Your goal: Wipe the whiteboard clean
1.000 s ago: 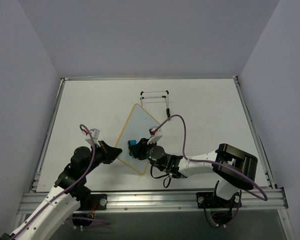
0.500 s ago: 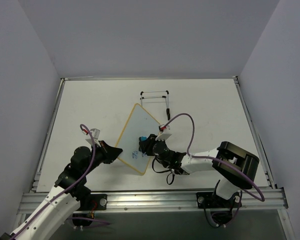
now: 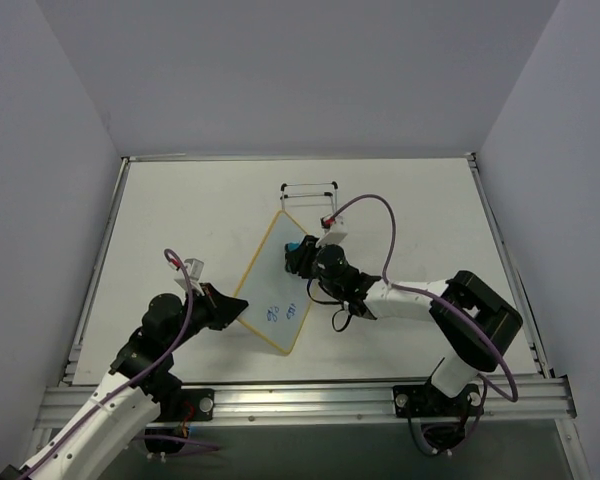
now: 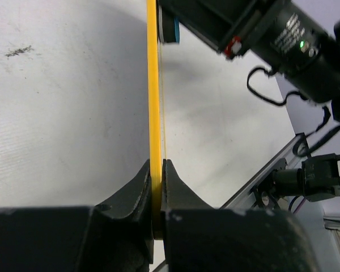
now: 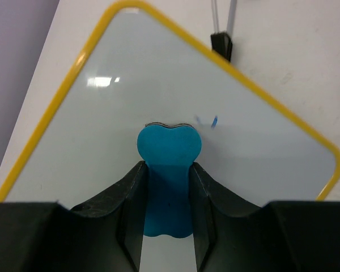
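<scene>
Grip check, left side first: left gripper [image 3: 227, 305] sits lower left of centre in the top view, clamped on the yellow frame at the left corner of the whiteboard [image 3: 277, 270]. Its wrist view confirms it, with the frame edge pinched between both fingers and the board running edge-on up the frame.

Whiteboard is held up off the table [image 3: 170, 220] as a diamond in mid-frame. Long axis runs from upper centre down toward the arm bases, leaning slightly left.

Blue writing [image 3: 272, 313] sits in the lower half of the board, just right of the left gripper.

Right gripper [image 3: 300, 252] is over the upper half, fingers closed narrow on the blue eraser [image 3: 296, 245], which is down on the board face. Right wrist view also shows one small blue mark [image 5: 207, 120] just past the eraser's tip [image 5: 169, 144], up and to the right.

Key relation: the main writing is down-frame from the eraser, along the long axis and toward the bases. So I'd say the next stroke has to pull back down the board. The right arm is the one on it; the left only pins the board.

Wire stand [image 3: 310, 186] is just beyond the board's top corner, so there's little room to overshoot upward.
</scene>
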